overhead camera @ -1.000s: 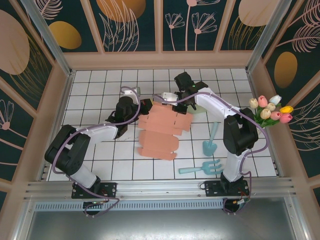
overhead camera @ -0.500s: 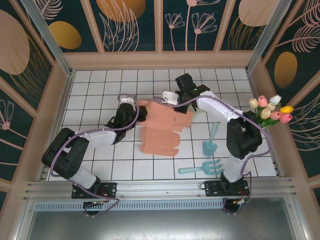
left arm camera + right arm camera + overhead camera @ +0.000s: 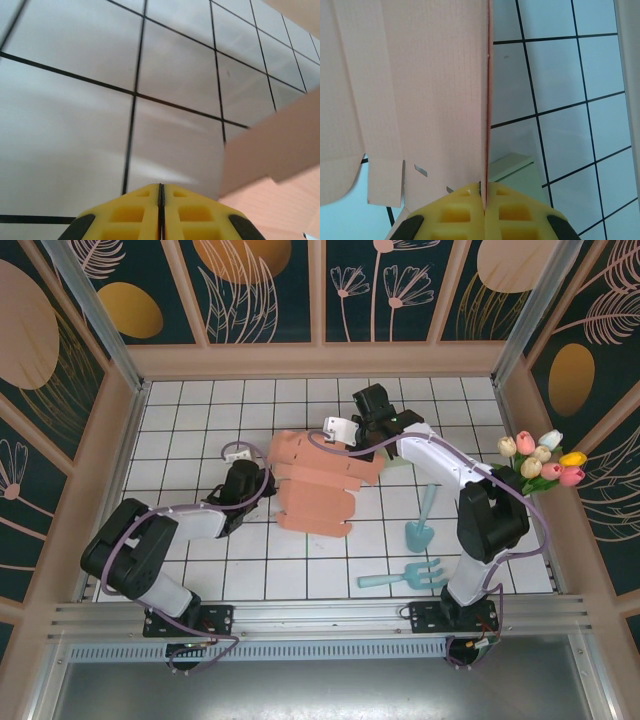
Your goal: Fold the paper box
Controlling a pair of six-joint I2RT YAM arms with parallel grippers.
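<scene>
Paper box [image 3: 318, 488] lies on the table [image 3: 200, 570], its far edge pinched tight in the right gripper [image 3: 482, 192], which should fold it slowly while the left gripper [image 3: 160, 187], slightly open and empty, steadies its left side.

One box [image 3: 315, 490], one trowel [image 3: 418, 530], one fork [image 3: 405, 577]

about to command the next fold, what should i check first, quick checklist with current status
1. Right gripper pinching an edge of the paper box: ok
2. Left gripper gripping the box: not ok, it is slightly open and empty, beside the box
3. Box walls formed: not ok, the sheet is mostly flat
4. Trowel and rake clear of the box: ok
5. Creases lined up: cannot tell
</scene>
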